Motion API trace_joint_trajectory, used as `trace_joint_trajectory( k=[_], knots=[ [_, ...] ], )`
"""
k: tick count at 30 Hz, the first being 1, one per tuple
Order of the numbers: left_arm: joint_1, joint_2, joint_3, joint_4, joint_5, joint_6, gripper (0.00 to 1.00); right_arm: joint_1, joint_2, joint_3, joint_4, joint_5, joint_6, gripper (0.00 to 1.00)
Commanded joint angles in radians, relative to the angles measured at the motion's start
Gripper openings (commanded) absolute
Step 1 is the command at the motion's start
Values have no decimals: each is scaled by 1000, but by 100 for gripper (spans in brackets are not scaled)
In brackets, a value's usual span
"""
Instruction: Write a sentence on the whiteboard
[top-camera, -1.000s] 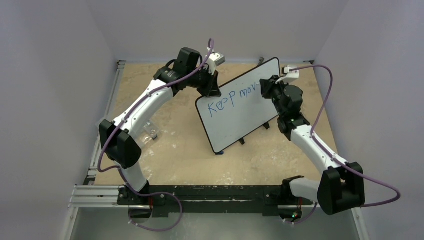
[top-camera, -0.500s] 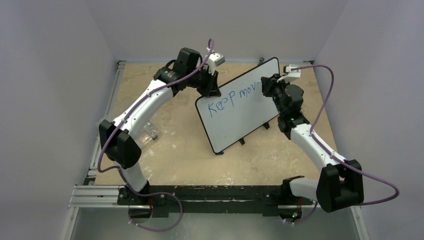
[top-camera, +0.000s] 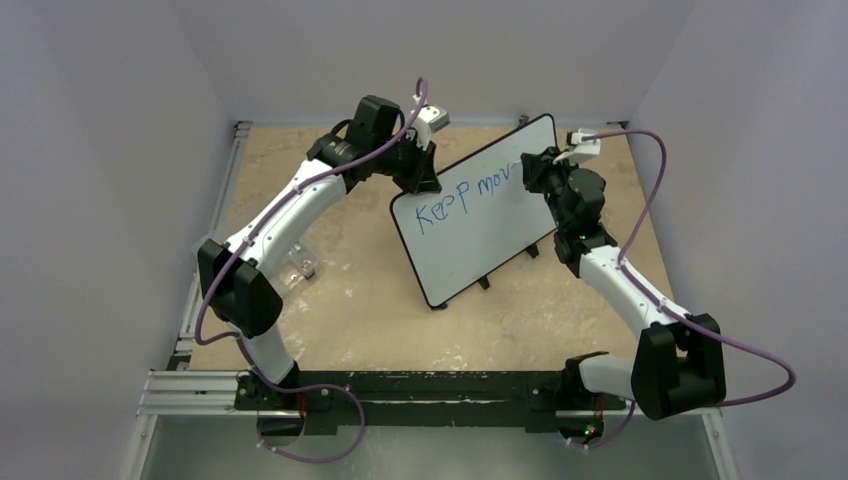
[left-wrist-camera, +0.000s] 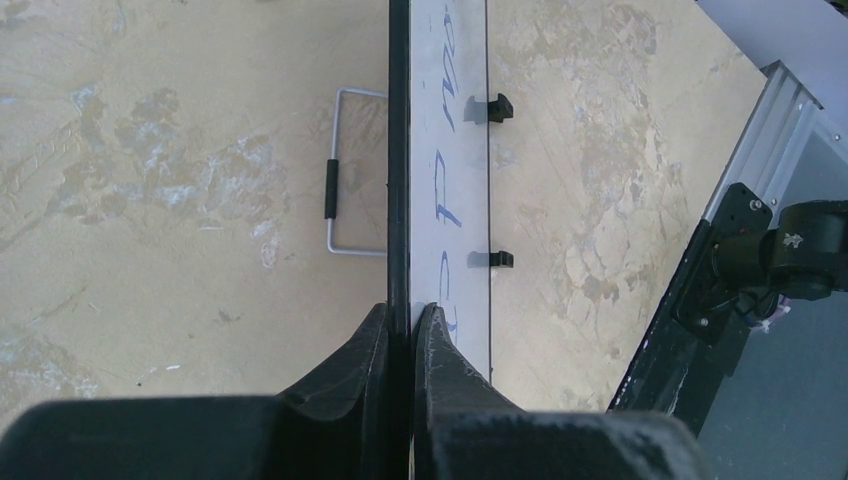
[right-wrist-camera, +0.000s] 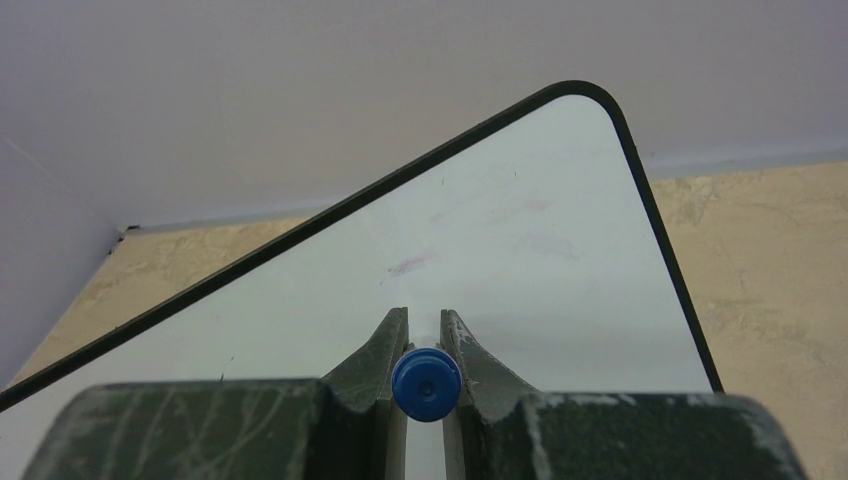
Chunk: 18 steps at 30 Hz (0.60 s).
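Note:
The whiteboard (top-camera: 480, 225) stands tilted on its black feet in the middle of the table. Blue letters of the sentence (top-camera: 470, 197) read "Keep mov" on its upper part. My left gripper (top-camera: 424, 180) is shut on the board's upper left edge; the left wrist view shows the rim (left-wrist-camera: 398, 150) pinched between both fingers. My right gripper (top-camera: 530, 172) is at the board's upper right, shut on a blue marker (right-wrist-camera: 426, 384), whose blue end faces the wrist camera. The marker's tip is hidden. The board face (right-wrist-camera: 480, 260) ahead of the right fingers is blank.
A wire stand with a black grip (left-wrist-camera: 335, 190) sticks out behind the board. A small clear object (top-camera: 300, 268) lies on the table left of the board. The black base rail (top-camera: 420, 390) runs along the near edge. Walls close the table on three sides.
My right gripper with the marker has shifted slightly along the board's upper right. The board and my left gripper have not moved.

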Motion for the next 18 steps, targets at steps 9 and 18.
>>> trace_joint_trajectory(
  k=[9,18],
  knots=[
    [12,-19,-4,-10,-213,173,0,-2,25,-45,36,-6,27,0],
    [12,-19,-12,-11,-215,173,0,-6,44,-3,28,1,13,0]
  ],
)
